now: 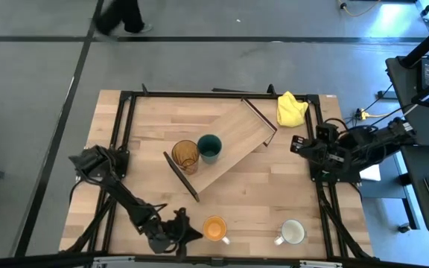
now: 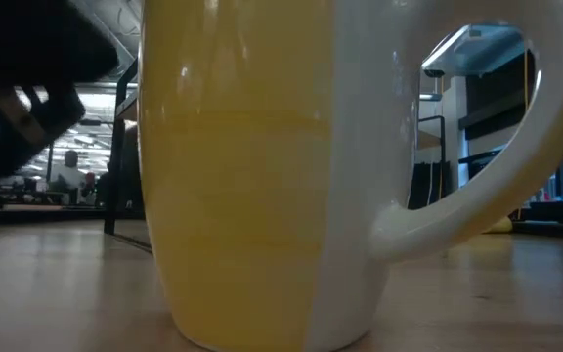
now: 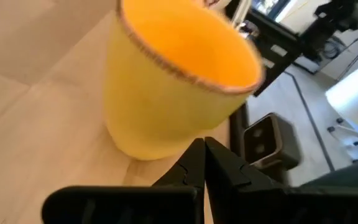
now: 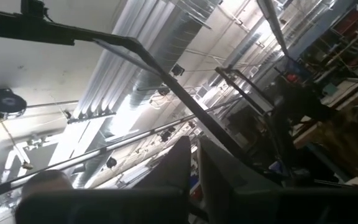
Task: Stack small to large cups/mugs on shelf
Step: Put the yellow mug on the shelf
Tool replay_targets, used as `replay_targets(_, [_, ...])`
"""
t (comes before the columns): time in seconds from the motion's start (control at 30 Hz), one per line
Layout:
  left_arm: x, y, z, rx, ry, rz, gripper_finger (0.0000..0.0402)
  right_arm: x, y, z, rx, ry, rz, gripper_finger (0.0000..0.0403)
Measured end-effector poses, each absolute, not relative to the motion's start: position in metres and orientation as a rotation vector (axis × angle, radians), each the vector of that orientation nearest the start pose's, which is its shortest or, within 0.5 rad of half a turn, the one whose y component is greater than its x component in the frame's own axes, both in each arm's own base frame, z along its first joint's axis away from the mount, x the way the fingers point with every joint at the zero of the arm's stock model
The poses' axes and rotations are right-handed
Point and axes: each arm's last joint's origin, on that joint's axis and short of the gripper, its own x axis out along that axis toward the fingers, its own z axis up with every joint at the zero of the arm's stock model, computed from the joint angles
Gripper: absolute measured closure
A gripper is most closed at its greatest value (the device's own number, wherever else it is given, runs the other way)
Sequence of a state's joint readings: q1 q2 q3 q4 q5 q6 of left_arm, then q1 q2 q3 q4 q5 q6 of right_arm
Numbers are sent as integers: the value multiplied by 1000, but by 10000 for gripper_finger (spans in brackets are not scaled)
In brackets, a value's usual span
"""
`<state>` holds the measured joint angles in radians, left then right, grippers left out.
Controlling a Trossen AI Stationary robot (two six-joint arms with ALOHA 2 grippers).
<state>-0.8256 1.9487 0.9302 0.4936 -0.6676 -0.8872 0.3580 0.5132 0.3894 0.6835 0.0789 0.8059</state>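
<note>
High view: left end effector (image 1: 187, 232) clenched, empty, just beside orange mug (image 1: 214, 228); open wide, then straddle rim squarely before gripping.

The light-wood worktop (image 1: 274, 201) carries the shelf (image 1: 233, 141), which lies flat and askew across its middle. The amber glass (image 1: 185, 154) and the teal cup (image 1: 209, 147) stand side by side on the shelf. The orange mug (image 1: 214, 228) and the white mug (image 1: 293, 232) stand apart along the near edge. A yellow cloth (image 1: 290, 108) lies at the far right corner.
</note>
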Motion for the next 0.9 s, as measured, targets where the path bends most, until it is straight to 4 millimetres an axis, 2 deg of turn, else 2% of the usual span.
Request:
replay_targets(0.27, [291,-251,111,-588,384,12,401,119,43,328,903,-415,507,370])
replay_targets(0.6, [311,-230,116,-578,327,47,401,125,47,320,948,-287,561,370])
replay_targets(0.73, [311,-233,118,-590,325,3,400,133,52,314,971,-190,599,370])
replay_targets(0.9, [297,-253,123,-653,327,-106,399,144,56,305,966,-127,562,370])
